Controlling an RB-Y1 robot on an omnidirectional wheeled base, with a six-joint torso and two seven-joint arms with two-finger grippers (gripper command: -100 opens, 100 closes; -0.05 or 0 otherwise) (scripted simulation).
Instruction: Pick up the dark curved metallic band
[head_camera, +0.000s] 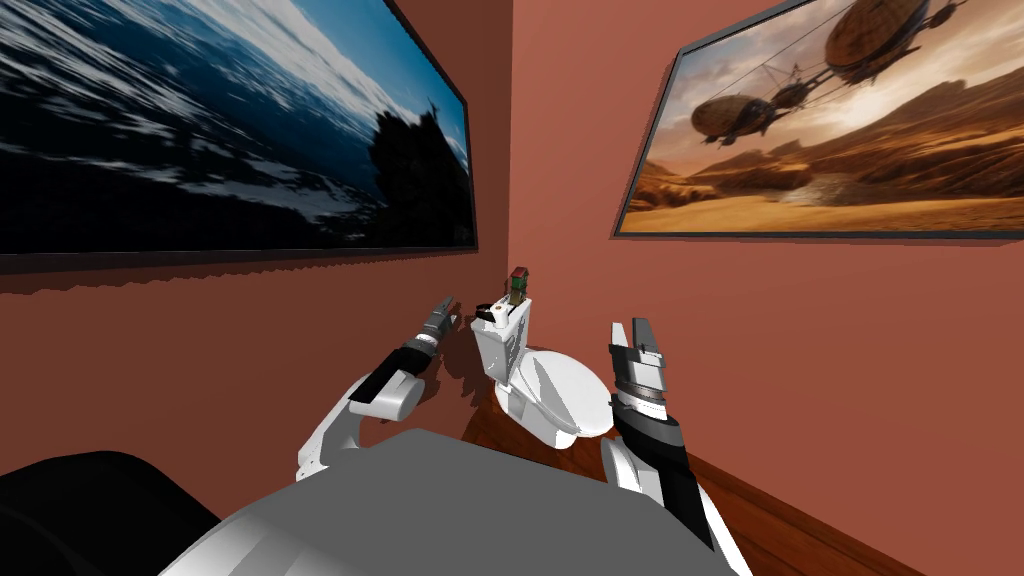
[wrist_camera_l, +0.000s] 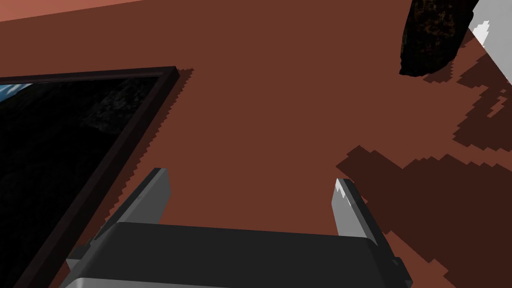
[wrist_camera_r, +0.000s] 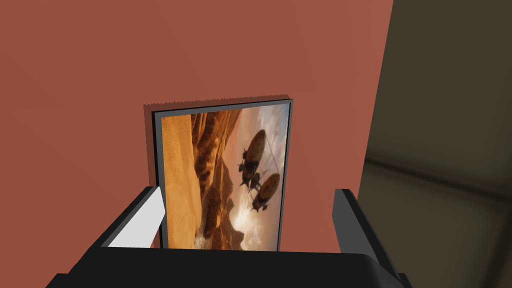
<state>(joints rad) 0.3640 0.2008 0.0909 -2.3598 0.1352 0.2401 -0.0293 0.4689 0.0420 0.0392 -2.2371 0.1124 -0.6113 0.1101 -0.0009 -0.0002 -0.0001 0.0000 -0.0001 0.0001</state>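
Note:
A small dark curved band (head_camera: 486, 311) lies on the lid of a white toilet tank (head_camera: 497, 345) in the room's corner. In the left wrist view the dark band (wrist_camera_l: 434, 36) shows off past the right finger, by a white edge of the tank (wrist_camera_l: 495, 45). My left gripper (head_camera: 444, 304) is open just left of the tank and close to the wall; its fingers (wrist_camera_l: 251, 177) hold nothing and face the red-brown wall. My right gripper (head_camera: 631, 328) is open too, raised to the right of the toilet bowl, with its fingers (wrist_camera_r: 247, 191) bare.
A small red and green object (head_camera: 518, 281) stands at the far end of the tank lid. The white toilet bowl (head_camera: 566, 395) sits between my arms. Red-brown walls meet right behind the tank, with a large framed picture (head_camera: 230, 130) above my left arm.

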